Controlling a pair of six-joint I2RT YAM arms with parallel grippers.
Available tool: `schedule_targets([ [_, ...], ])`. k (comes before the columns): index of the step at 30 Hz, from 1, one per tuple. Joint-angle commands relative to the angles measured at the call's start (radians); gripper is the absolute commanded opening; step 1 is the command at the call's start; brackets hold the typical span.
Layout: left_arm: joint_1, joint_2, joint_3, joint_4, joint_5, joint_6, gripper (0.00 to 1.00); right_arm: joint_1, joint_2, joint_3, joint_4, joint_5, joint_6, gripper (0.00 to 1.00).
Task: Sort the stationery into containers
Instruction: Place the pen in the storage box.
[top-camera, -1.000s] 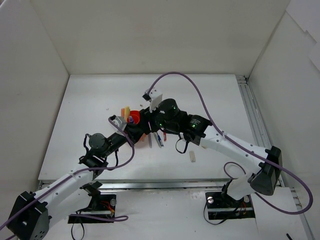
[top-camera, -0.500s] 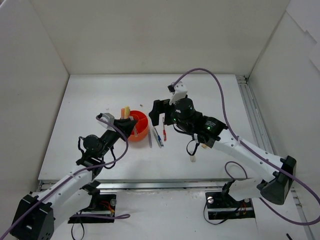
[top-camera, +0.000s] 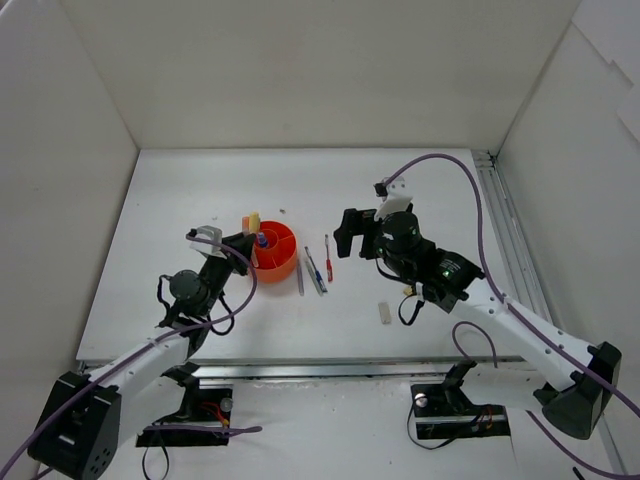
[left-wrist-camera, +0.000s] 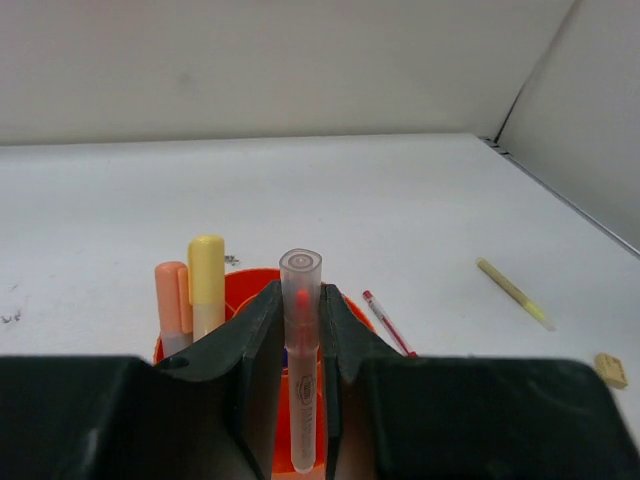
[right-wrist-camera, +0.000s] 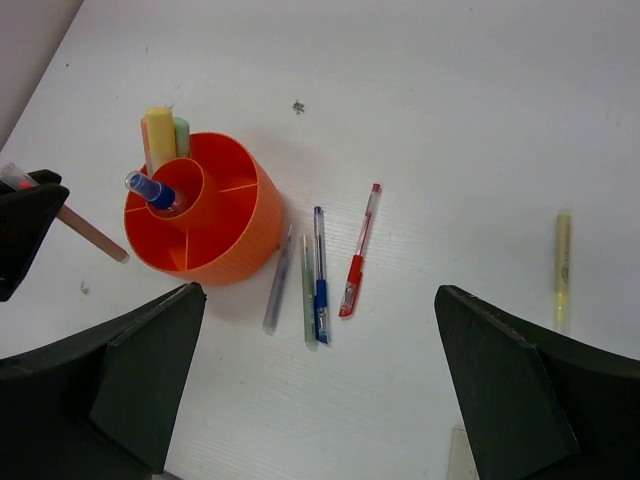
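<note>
left wrist view: the left hand (left-wrist-camera: 300, 322) is clenched on one clear, red-cored pen (left-wrist-camera: 300, 272), its long axis aimed at the one orange bowl (right-wrist-camera: 240, 240) just to the right. the right hand (top-camera: 346, 234) hangs released over four pens (right-wrist-camera: 320, 280) lying near-to-far on the desk (right-wrist-camera: 450, 120). further right lie one yellow marker (right-wrist-camera: 563, 270) and one eraser (top-camera: 385, 313).

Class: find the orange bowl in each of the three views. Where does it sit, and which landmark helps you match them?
Top external: bowl left of centre.
Left wrist: bowl bottom centre, behind the left gripper and its clear pen.
Right wrist: bowl upper left.
Shared landmark: the red pen, right of it in all three.
</note>
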Motion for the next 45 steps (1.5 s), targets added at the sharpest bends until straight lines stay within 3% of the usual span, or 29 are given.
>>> schedule_targets([
  [1, 0.020, 0.057, 0.049, 0.142, -0.009, 0.034, 0.00, -0.023, -0.048, -0.005, 0.054, 0.036, 0.003, 0.98],
  [8, 0.030, 0.195, 0.047, 0.331, -0.002, 0.065, 0.00, -0.061, -0.071, -0.016, 0.047, 0.007, -0.009, 0.98],
  [18, 0.030, 0.280, 0.080, 0.363, 0.014, 0.063, 0.00, -0.098, -0.071, -0.033, 0.037, -0.016, -0.010, 0.98],
  [28, 0.030, 0.266, -0.014, 0.357, 0.012, 0.013, 0.00, -0.127, -0.064, -0.056, 0.035, -0.044, 0.013, 0.98],
  [34, 0.030, 0.223, -0.008, 0.305, 0.004, 0.001, 0.25, -0.138, -0.067, -0.060, 0.023, -0.056, 0.016, 0.98],
  [35, 0.030, 0.211, -0.006, 0.296, 0.003, 0.010, 0.36, -0.141, -0.066, -0.062, 0.018, -0.056, 0.016, 0.98],
  [40, 0.030, 0.084, 0.004, 0.158, 0.006, 0.031, 0.48, -0.150, -0.051, -0.062, -0.002, -0.047, 0.031, 0.98],
  [41, 0.030, 0.061, 0.004, 0.140, 0.003, 0.036, 0.59, -0.158, -0.049, -0.062, -0.006, -0.044, 0.036, 0.98],
  [42, 0.030, 0.015, 0.004, 0.098, 0.001, 0.039, 0.63, -0.159, -0.045, -0.060, -0.018, -0.035, 0.040, 0.98],
  [45, 0.030, -0.060, 0.007, 0.025, -0.006, 0.042, 0.88, -0.185, -0.023, -0.053, -0.069, 0.002, 0.066, 0.98],
])
